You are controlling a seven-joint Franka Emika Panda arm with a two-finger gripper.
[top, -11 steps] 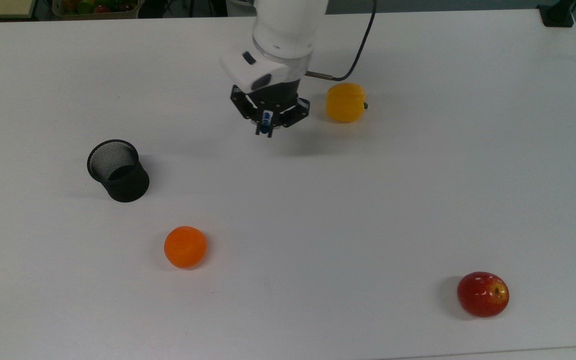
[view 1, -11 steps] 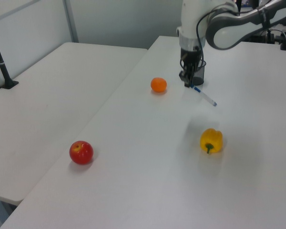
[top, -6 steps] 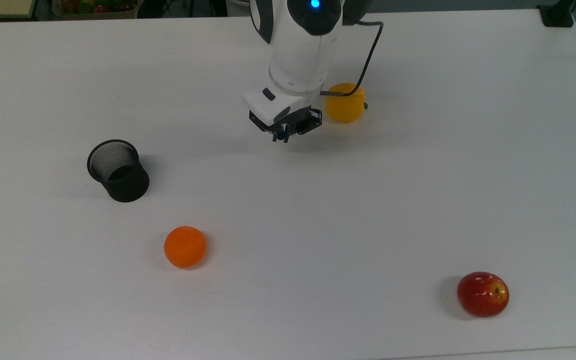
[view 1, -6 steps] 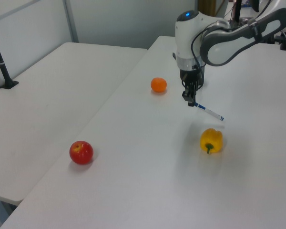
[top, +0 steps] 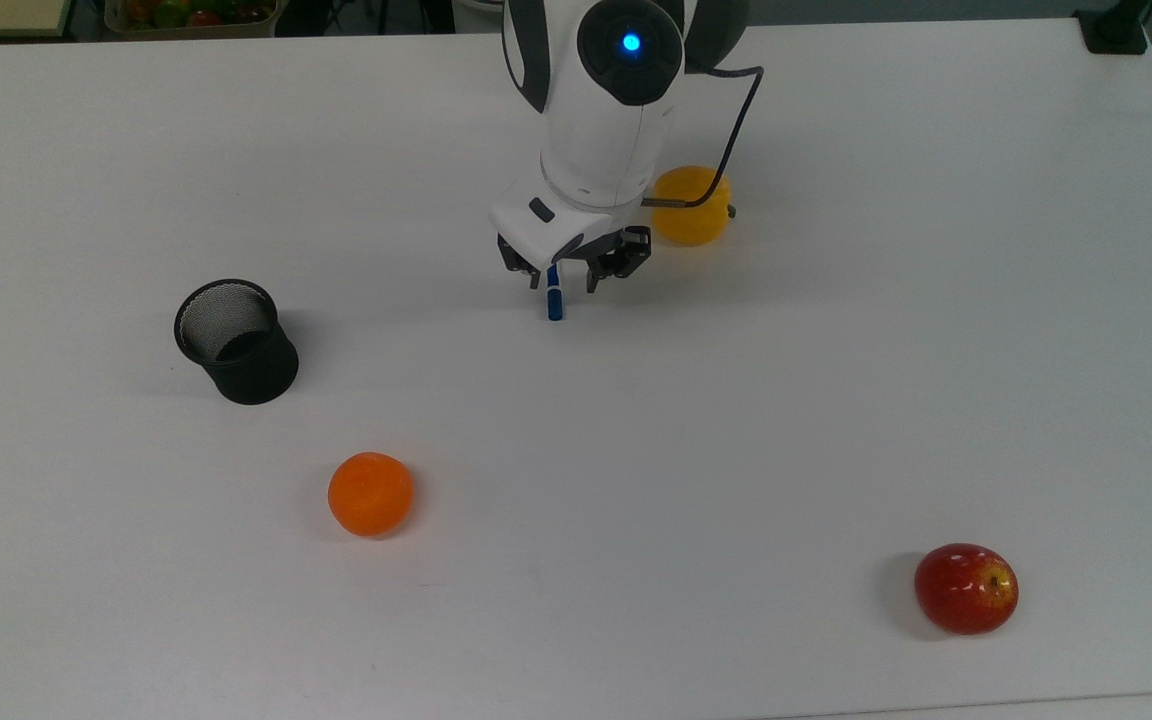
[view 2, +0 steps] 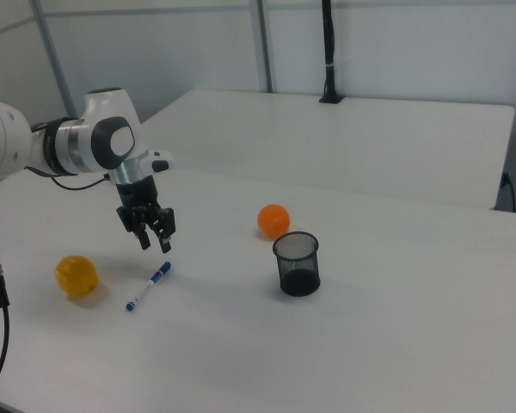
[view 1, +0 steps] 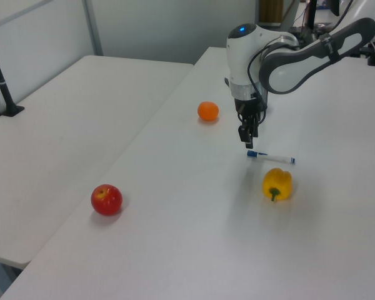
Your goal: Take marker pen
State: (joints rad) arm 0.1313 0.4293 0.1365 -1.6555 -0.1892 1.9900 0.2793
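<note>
White tabletop [top: 836, 400] carries everything. Going left to right in the top view: a black mesh cup [top: 235, 341], an orange [top: 370, 493], the pen [top: 555, 295], a yellow pepper [top: 691, 207] and an apple [top: 966, 588].

The pen lies flat on the tabletop just below the gripper [top: 574, 268], beside the pepper but not touching it. In the top view its long axis runs nearly up and down the picture, blue cap at the lower end; the upper part of the barrel is hidden under the gripper and wrist. In the left view the pen [view 1: 271, 157] lies almost level across the picture, cap toward the left view's left, just above the pepper [view 1: 277, 184]. In the right view the pen [view 2: 149, 286] slants, cap toward the upper right, its far tip toward the pepper [view 2: 76, 275].

Half a second ago the pen was held in the gripper, hanging tilted above the tabletop; now it rests there, released, and the gripper [view 1: 248, 135] hangs above its cap end with its fingers spread and nothing between them. The gripper [view 2: 153, 239] in the right view likewise hangs clear of the pen.

The cup [view 2: 297, 263] and orange [view 2: 273, 220] sit well apart from the pen.
</note>
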